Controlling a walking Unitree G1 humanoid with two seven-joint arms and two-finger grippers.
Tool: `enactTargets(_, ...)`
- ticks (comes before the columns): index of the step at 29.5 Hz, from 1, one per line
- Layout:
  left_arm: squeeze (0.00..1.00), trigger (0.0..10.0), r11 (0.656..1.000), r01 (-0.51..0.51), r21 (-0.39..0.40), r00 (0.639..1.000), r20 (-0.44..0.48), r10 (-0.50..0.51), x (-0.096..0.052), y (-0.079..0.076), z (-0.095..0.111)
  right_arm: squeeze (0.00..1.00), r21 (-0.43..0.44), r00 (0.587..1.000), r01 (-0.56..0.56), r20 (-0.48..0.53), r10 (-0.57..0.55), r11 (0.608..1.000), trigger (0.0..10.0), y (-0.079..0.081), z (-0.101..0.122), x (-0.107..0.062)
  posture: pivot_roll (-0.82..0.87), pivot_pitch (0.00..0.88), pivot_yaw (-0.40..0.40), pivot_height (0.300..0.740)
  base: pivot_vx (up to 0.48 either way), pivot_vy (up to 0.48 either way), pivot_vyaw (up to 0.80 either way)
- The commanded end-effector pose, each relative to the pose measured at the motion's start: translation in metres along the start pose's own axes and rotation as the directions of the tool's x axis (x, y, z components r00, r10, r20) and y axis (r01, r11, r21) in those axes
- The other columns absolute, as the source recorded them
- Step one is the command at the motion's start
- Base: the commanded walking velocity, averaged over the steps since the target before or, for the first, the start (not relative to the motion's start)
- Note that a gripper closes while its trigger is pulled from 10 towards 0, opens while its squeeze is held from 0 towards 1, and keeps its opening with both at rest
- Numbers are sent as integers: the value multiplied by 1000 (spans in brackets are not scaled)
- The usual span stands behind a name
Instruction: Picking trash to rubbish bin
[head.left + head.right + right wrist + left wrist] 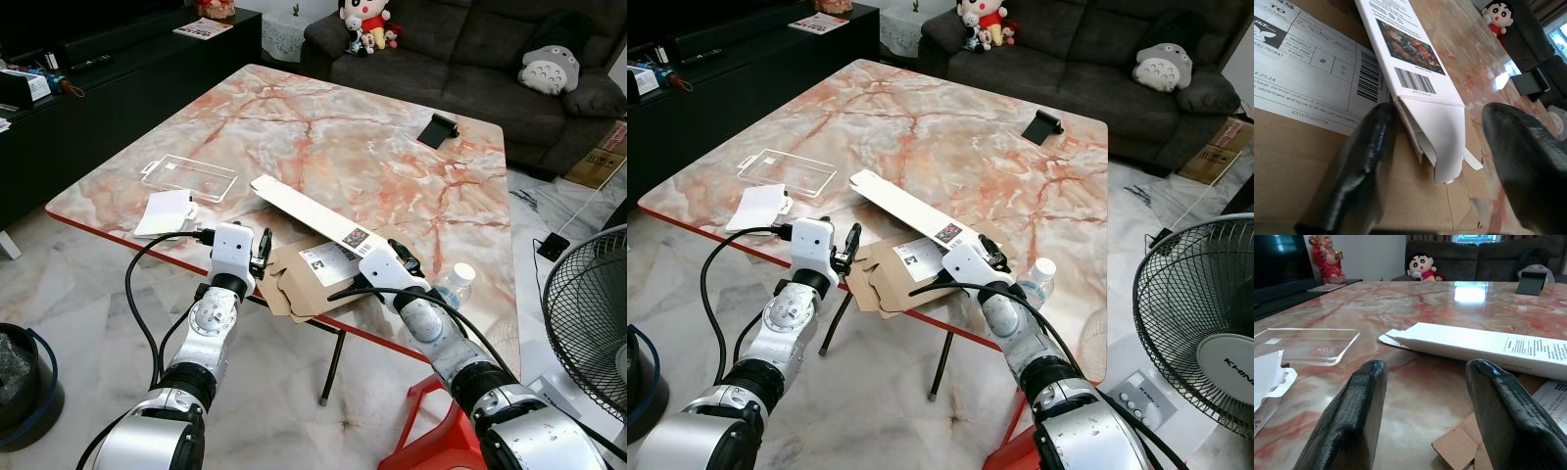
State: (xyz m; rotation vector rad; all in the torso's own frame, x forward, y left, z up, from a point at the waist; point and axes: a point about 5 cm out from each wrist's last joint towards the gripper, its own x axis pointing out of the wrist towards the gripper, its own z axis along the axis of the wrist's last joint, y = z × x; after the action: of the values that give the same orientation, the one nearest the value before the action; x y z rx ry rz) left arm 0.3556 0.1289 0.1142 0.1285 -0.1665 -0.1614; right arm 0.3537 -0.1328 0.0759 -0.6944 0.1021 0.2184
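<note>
Between right hand fingers, white box end flap.

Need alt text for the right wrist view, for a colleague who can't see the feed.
The right gripper, fingers open, straddles the near end of a long white box lying across a flattened cardboard mailer with a shipping label, on a marble table.

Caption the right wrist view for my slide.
Open right claw straddling the end flap of a long white box lying on flattened cardboard.
</note>
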Motion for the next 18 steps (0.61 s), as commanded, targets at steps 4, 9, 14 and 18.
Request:
enactTargets(4,0,10000,1000,22,16,1000,-11,-22,1,-4,0,0,3,1000,-6,2,6,1000,0,-1,2,1,22,44,-125,740,0,0,0)
enactTargets(9,0,10000,1000,25,18,1000,-12,-25,1,-5,-1,0,5,1000,-15,5,15,1000,0,0,2,1,22,44,-125,740,0,0,0)
enactTargets(14,0,10000,999,28,18,1000,-12,-28,0,-5,-1,0,7,1000,-21,14,21,1000,0,2,3,1,21,46,-125,740,0,0,0)
enactTargets(18,0,10000,999,30,17,999,-12,-30,0,-6,-1,0,8,1000,-25,18,25,1000,0,3,4,1,21,46,-125,740,0,0,0)
